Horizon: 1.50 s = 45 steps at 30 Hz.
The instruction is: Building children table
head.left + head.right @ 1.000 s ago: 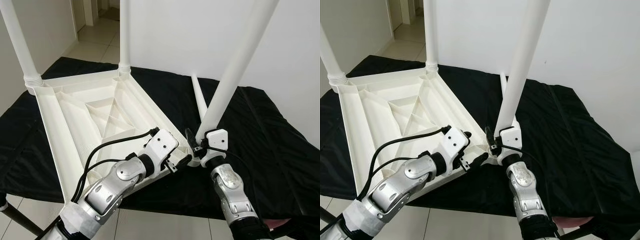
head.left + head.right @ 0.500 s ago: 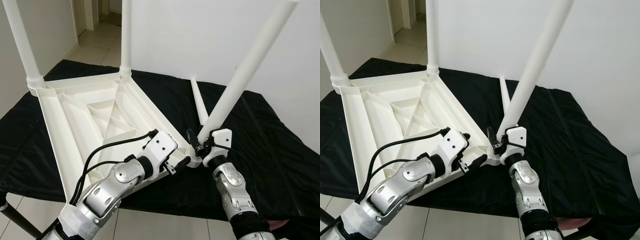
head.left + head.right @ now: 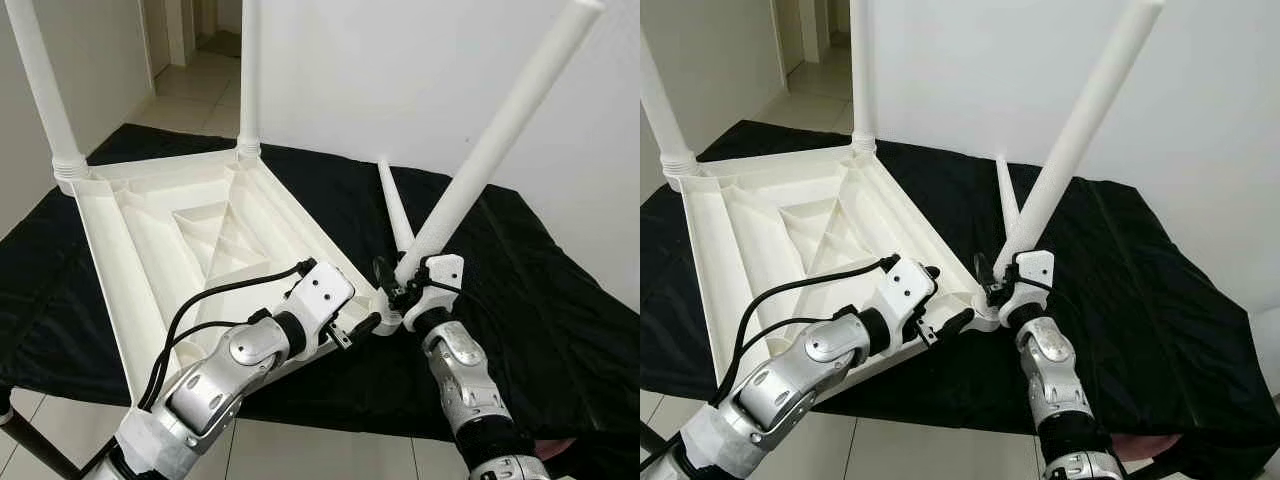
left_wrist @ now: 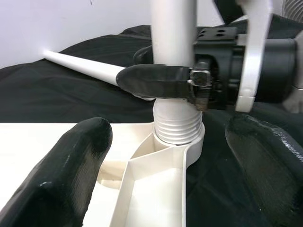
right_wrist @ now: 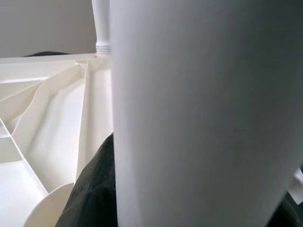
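1. Black cloth [image 3: 560, 300] covers the work surface in my left eye view, with white walls and a tiled floor behind. On it the white tabletop [image 3: 190, 240] lies upside down so its leg sockets face up; two legs already stand at the far corners. A loose leg [image 3: 397, 208] lies flat on the cloth beyond the near corner, presumably waiting its turn.

2. My right eye view gives the same scene. My right gripper [image 3: 992, 287] is clamped low on the tilted leg [image 3: 1080, 110], whose foot sits at the near corner socket [image 3: 985, 318]. I judge the low hold is for steering the threads in; the leg leans well off vertical, so it isn't seated. My left gripper [image 3: 945, 322] rests at the tabletop's rim beside that corner, likely steadying it.

3. My left wrist view shows my own two fingers spread wide, holding nothing. Between them the leg's ribbed, threaded end stands in the socket, threads exposed, a black right finger [image 4: 156, 80] wrapped around the shaft above.

4. My right wrist view is mostly the leg, blurred and very near; the socket is hidden behind it.
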{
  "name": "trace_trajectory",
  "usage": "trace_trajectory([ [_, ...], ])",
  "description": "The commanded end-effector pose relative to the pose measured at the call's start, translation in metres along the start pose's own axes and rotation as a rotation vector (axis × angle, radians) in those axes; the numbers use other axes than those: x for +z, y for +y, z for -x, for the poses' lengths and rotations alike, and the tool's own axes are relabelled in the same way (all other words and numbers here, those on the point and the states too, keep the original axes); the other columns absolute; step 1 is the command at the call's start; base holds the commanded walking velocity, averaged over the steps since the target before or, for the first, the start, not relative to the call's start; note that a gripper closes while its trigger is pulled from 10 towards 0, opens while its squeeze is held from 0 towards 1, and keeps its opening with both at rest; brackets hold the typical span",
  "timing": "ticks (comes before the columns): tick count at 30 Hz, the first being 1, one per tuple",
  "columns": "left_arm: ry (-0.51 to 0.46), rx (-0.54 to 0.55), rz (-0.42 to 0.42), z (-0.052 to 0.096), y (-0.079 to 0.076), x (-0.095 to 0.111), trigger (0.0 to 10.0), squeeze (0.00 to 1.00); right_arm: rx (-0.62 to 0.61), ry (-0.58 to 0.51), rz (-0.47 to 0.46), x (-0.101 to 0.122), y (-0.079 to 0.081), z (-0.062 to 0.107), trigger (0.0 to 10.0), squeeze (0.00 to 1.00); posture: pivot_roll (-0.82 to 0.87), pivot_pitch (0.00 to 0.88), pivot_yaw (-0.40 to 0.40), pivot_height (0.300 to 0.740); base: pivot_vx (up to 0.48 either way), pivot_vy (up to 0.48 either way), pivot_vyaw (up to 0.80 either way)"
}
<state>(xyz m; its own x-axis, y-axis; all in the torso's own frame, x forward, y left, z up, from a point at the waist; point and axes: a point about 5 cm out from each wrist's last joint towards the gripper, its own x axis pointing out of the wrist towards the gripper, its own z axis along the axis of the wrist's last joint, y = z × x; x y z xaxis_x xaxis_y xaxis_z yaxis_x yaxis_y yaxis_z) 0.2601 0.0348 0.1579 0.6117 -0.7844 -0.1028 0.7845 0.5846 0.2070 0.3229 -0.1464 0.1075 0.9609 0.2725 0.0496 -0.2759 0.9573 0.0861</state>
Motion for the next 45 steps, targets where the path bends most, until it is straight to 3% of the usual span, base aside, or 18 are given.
trace_trajectory([
  [1, -0.005, -0.085, -0.012, 0.000, -0.005, 0.003, 10.0, 0.00, -0.070, 0.202, -0.041, -0.037, -0.011, 0.016, 10.0, 0.00, 0.03, 0.000, -0.116, 0.740, 0.000, 0.000, 0.00],
  [9, -0.007, -0.081, -0.012, 0.000, -0.005, 0.004, 10.0, 0.00, -0.081, 0.213, -0.083, -0.031, -0.008, 0.007, 10.0, 0.00, 0.03, 0.000, -0.119, 0.740, 0.000, 0.000, 0.00],
  [21, -0.010, -0.074, -0.009, 0.001, -0.005, 0.005, 10.0, 0.00, -0.057, 0.226, -0.026, -0.025, -0.007, 0.001, 10.0, 0.00, 0.03, 0.000, -0.124, 0.740, 0.000, 0.000, 0.00],
  [29, -0.012, -0.066, -0.012, 0.002, -0.004, 0.006, 10.0, 0.00, 0.018, 0.171, 0.014, -0.035, 0.005, 0.017, 10.0, 0.00, 0.04, 0.000, -0.124, 0.740, 0.000, 0.000, 0.00],
  [39, -0.013, -0.071, -0.012, 0.003, -0.004, 0.007, 10.0, 0.00, 0.016, 0.143, -0.035, -0.044, 0.004, 0.033, 10.0, 0.00, 0.04, 0.000, -0.119, 0.740, 0.000, 0.000, 0.00],
  [45, -0.011, -0.074, -0.019, 0.003, -0.003, 0.007, 10.0, 0.00, 0.041, 0.078, 0.000, -0.045, 0.006, 0.044, 10.0, 0.00, 0.04, 0.000, -0.112, 0.740, 0.000, 0.000, 0.00],
])
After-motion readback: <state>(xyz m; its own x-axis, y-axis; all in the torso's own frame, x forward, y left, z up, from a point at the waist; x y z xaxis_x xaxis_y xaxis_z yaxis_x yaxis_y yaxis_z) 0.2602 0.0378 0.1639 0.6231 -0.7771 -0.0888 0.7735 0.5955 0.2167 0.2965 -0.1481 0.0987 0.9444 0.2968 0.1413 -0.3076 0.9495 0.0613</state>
